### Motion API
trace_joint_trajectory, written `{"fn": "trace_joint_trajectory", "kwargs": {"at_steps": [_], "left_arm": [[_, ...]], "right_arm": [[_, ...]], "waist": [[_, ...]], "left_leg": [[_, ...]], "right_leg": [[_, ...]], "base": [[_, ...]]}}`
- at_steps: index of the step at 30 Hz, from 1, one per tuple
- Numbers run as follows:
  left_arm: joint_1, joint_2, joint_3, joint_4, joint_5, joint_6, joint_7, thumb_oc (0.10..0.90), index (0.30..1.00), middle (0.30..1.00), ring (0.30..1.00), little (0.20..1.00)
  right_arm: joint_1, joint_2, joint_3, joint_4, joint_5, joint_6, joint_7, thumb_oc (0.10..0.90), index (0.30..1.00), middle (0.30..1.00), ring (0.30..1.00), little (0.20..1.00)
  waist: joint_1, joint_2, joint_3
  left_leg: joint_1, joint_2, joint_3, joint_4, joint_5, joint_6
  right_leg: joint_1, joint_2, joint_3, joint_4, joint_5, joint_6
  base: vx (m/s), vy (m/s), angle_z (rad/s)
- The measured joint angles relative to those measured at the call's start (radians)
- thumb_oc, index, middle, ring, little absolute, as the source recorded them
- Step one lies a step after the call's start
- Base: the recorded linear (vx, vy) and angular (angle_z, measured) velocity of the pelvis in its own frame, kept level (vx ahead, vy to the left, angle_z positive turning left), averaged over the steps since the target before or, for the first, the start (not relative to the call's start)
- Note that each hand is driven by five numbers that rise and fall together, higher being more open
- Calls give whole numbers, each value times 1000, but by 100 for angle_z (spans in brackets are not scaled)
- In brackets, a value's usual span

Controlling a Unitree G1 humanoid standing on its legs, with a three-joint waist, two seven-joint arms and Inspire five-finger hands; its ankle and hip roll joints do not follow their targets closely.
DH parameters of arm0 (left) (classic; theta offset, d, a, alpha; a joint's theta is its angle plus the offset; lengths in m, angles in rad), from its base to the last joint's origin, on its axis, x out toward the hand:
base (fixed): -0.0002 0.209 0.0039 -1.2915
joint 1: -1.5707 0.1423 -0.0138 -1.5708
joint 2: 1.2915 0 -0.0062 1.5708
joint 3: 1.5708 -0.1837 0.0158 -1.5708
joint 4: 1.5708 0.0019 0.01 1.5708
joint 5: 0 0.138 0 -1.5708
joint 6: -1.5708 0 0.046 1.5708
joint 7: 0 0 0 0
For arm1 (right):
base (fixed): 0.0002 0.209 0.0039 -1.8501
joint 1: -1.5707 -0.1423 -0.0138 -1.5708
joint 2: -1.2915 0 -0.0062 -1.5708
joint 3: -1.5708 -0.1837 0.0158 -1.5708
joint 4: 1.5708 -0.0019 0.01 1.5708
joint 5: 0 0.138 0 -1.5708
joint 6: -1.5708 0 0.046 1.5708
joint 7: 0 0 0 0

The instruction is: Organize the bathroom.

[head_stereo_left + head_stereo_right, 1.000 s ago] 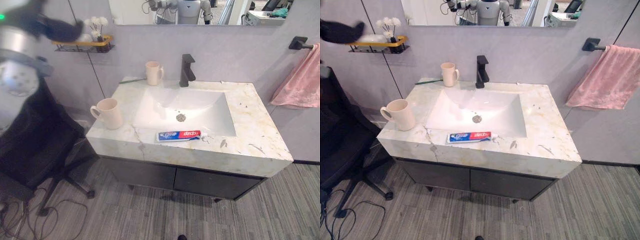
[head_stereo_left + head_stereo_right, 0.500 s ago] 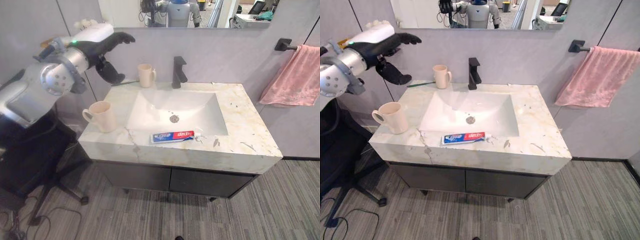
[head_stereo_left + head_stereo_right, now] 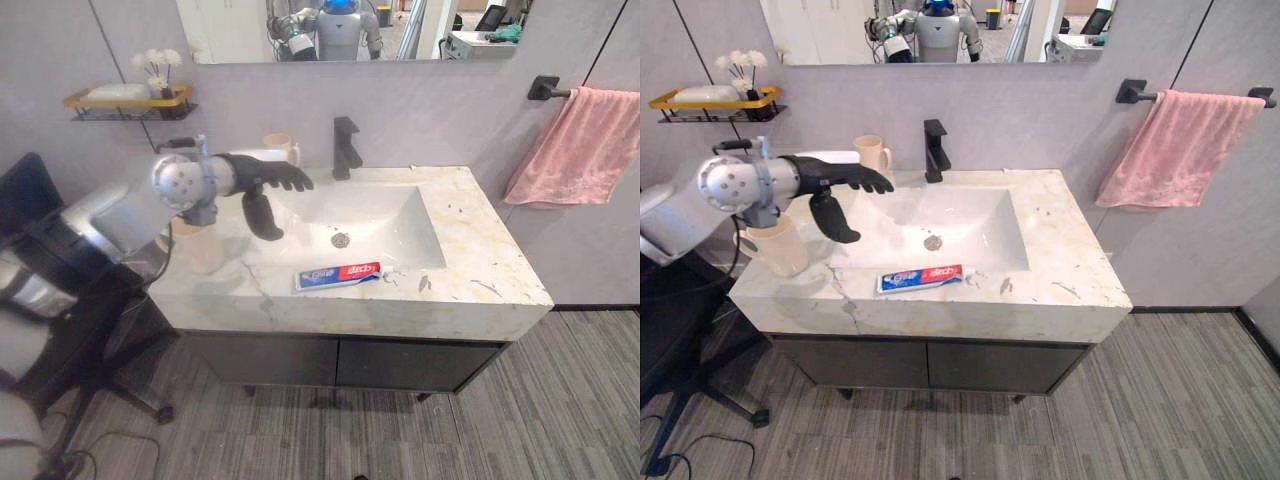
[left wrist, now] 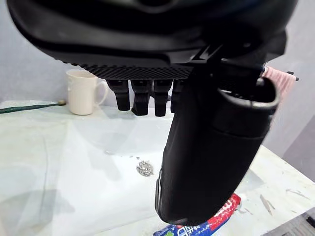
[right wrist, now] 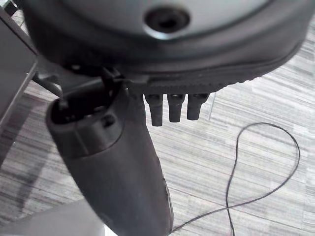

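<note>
My left arm reaches in from the left, forearm roughly level, wrist straight. The left hand (image 3: pixel 262 185) is up in the air, fingers (image 3: pixel 868 180) stretched out flat and straight, thumb (image 3: pixel 262 216) hanging down below the palm, nothing in it. My right hand (image 5: pixel 123 162) points downward, fingers straight and relaxed, thumb extended, empty too.

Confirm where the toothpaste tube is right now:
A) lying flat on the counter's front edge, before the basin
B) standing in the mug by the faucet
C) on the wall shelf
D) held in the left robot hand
A: the toothpaste tube lies flat on the counter in front of the basin; the left robot hand hovers open, holding nothing.
</note>
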Motion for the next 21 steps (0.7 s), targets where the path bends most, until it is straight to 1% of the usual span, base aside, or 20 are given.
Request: {"fn": "trace_joint_trajectory", "kwargs": {"at_steps": [1, 3, 6, 8, 16, 19, 20, 21], "left_arm": [[14, -1, 2, 1, 4, 1, -8, 800, 900, 900, 900, 900], [44, -15, 12, 7, 6, 1, -27, 800, 900, 900, 900, 900], [99, -19, 18, 7, 7, 6, -69, 800, 900, 900, 900, 900], [126, -21, 19, 9, 8, 15, -80, 800, 900, 900, 900, 900], [192, -22, 24, 10, 15, 21, -87, 800, 900, 900, 900, 900], [222, -25, 56, 10, 40, 17, -80, 800, 900, 900, 900, 900], [247, -29, 86, 10, 47, 15, -67, 800, 900, 900, 900, 900], [253, -31, 94, 10, 48, 16, -60, 800, 900, 900, 900, 900]], "right_arm": [[1, 0, 0, 0, -8, 2, 0, 800, 900, 900, 900, 900], [7, 0, 1, 0, -34, 2, -2, 800, 900, 900, 900, 900], [17, 0, 1, 0, -34, 2, -3, 800, 900, 900, 900, 900], [18, 0, 5, 0, -34, 2, -3, 800, 900, 900, 900, 900], [17, 0, 10, 0, -33, 1, -9, 800, 900, 900, 900, 900], [16, 0, 10, -1, -33, -1, -11, 800, 900, 900, 900, 900], [16, 0, 10, -1, -33, -3, -13, 800, 900, 900, 900, 900], [17, 0, 10, -1, -33, -4, -13, 800, 900, 900, 900, 900]], "waist": [[-8, 2, -1], [-8, 9, -6], [-8, 18, -11], [-7, 20, -12], [-4, 20, -13], [-4, 21, -12], [-4, 22, -11], [-4, 23, -11]], "left_leg": [[0, 0, 1, 0, 0, 0], [-1, 0, 5, -3, 0, 0], [-3, -1, 11, -6, 0, 1], [-3, -1, 14, -7, 0, 1], [-17, -2, 24, -6, 1, 2], [-17, -2, 26, -6, 1, 2], [-17, -2, 28, -6, 1, 2], [-17, -2, 28, -6, 1, 2]], "right_leg": [[-1, 0, 1, 0, 0, 0], [-6, 1, 6, 0, 0, 0], [-13, 2, 12, 0, 0, 0], [-15, 3, 15, 0, 0, 0], [-36, 2, 25, 1, 3, 3], [-37, 3, 27, 0, 3, 3], [-37, 3, 28, -1, 3, 4], [-37, 3, 28, -1, 3, 4]], "base": [[9, 19, -4], [6, 16, -7], [1, 17, -6], [-11, 20, -4], [-4, 13, -4], [5, 3, -3], [-1, 3, -3], [0, 0, 0]]}}
